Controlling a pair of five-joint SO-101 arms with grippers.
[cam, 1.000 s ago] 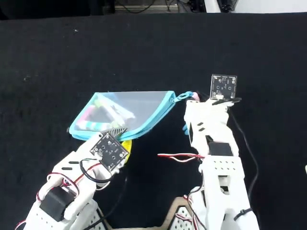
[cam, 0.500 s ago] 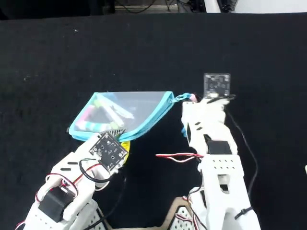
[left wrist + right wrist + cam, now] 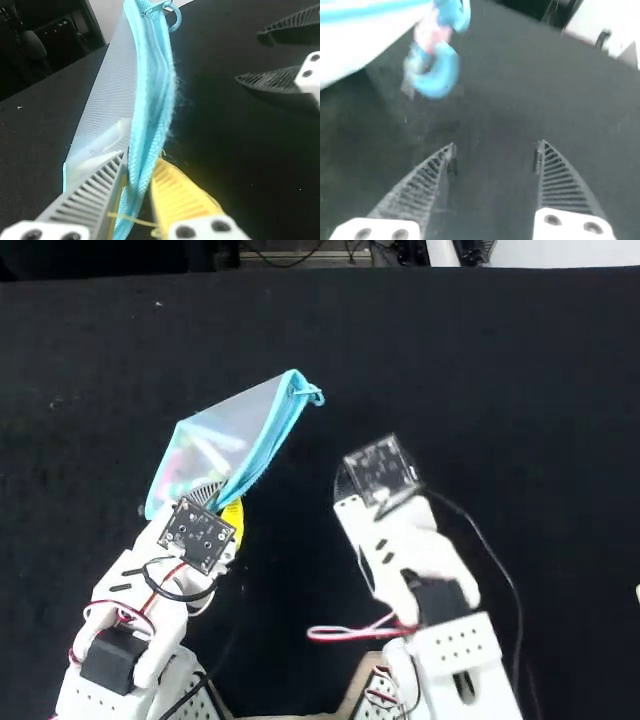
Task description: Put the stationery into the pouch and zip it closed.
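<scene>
Left hand (image 3: 139,167) gripping pouch (image 3: 107,100), zip (image 3: 150,75) seemingly closed

The left gripper (image 3: 140,160) is swinging the pouch (image 3: 228,435) that it clamps. The pouch's zipper end, which was pointing right towards the other arm, is turning to point far and slightly right. The left arm itself is shifting a little to the left and farther away. The zipper pull (image 3: 437,70), earlier right at the right arm's tip, is coming away from it. The right gripper (image 3: 496,145) is drawing back nearer and to the left, with its wrist turning towards the far left and its jaws spread apart short of the pull.
</scene>
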